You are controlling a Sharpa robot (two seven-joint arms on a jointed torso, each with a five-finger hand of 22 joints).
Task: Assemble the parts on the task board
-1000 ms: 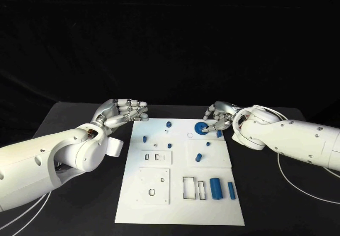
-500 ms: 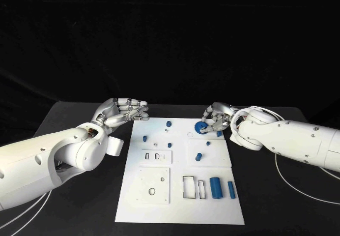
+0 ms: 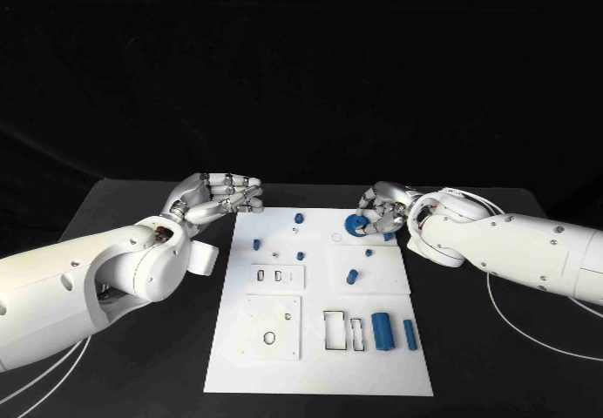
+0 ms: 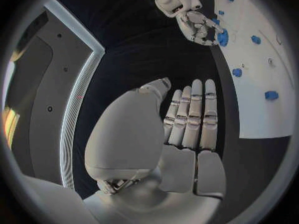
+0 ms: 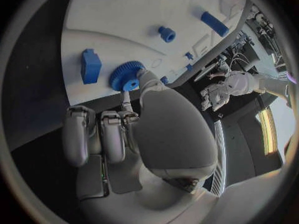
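The right hand (image 3: 381, 207) pinches a small blue toothed plastic gear (image 3: 355, 227) at the far right corner of the flat white rectangular task board (image 3: 321, 366), w/ the other fingers curled close. Judging by that, the step in hand is seating the gear on the board, prob. on a post near the faint ring mark (image 3: 337, 237) just beside it. The next move calls for lifting the gear and carrying it left toward the ring mark w/o tilting. The left hand (image 3: 220, 196) hovers off the board's far left corner above the black table (image 3: 125, 209), fingers held out nearly straight, holding nothing.

Hard to make out: whether the gear already touches the board or is a bit above it, since the fingers cover its far side. Its post is hidden too.
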